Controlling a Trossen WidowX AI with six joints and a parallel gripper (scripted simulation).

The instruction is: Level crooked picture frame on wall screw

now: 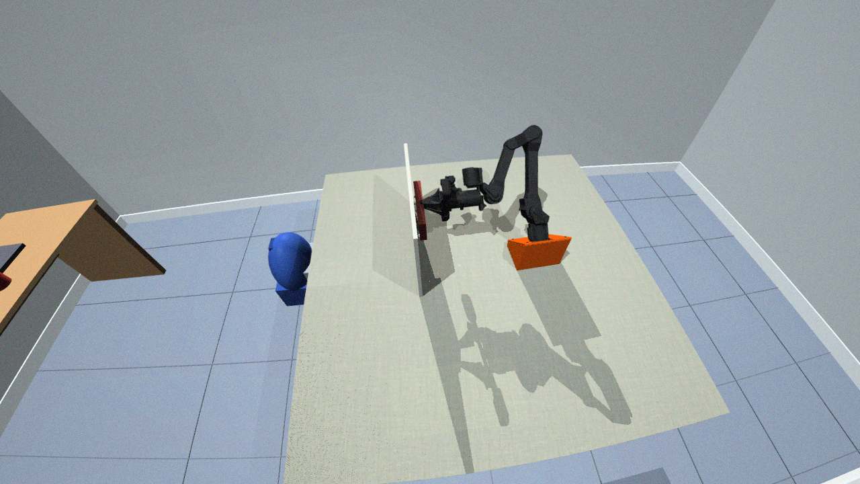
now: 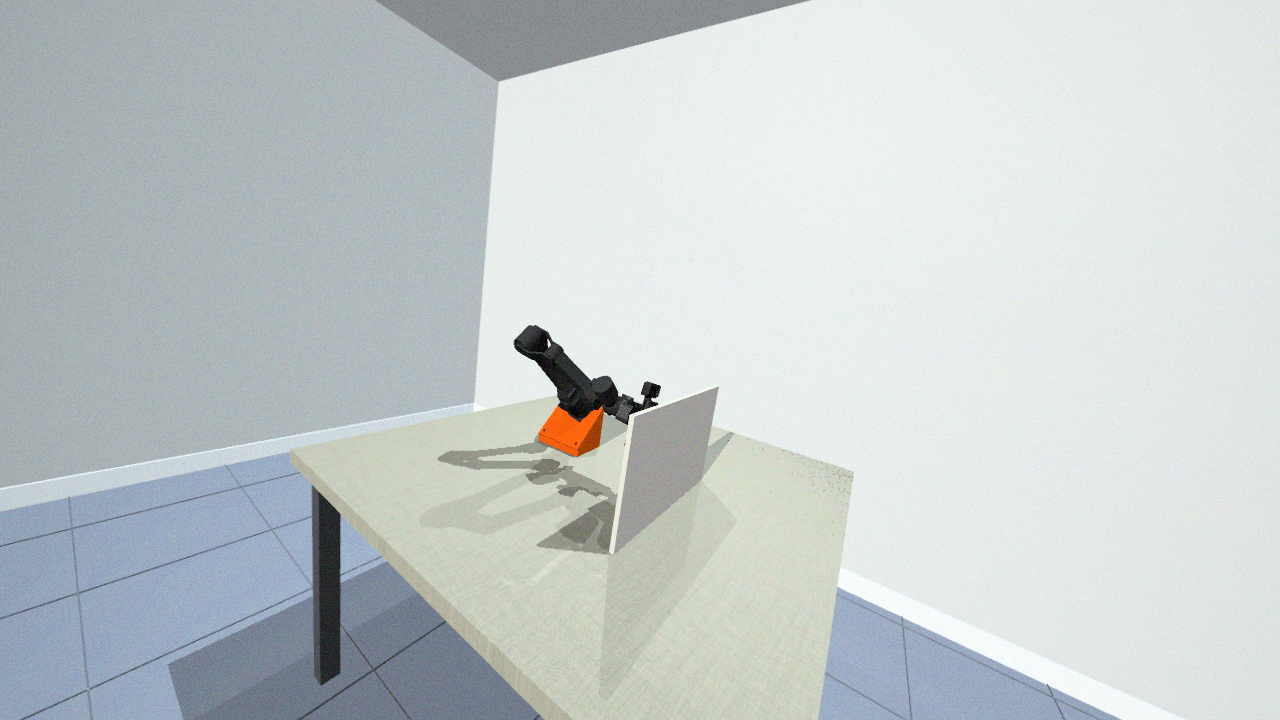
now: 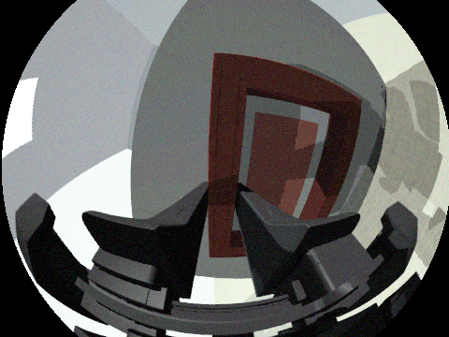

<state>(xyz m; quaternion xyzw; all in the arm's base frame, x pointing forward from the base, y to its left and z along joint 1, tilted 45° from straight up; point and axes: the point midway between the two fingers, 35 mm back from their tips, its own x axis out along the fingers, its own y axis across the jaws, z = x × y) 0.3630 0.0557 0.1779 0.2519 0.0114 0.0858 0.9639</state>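
A dark red picture frame point(image 1: 420, 210) point(image 3: 281, 88) hangs flat against a thin white upright wall panel point(image 1: 410, 180) point(image 2: 666, 461) point(image 3: 181, 119) on the table. In the wrist view the frame has a grey inner mat and a red centre, and it sits tilted. My gripper point(image 1: 428, 204) point(image 3: 221, 187) is shut on the frame's bar, one finger on each side of it. In the exterior view the panel hides the frame; only the arm point(image 2: 572, 376) shows behind it. The screw and the notched strip are hidden.
The arm's orange base point(image 1: 538, 251) point(image 2: 571, 429) stands on the pale table point(image 1: 372, 373) point(image 2: 501, 546). A blue rounded object point(image 1: 288, 261) stands on the floor left of the table. A wooden shelf point(image 1: 72, 240) juts out at the far left.
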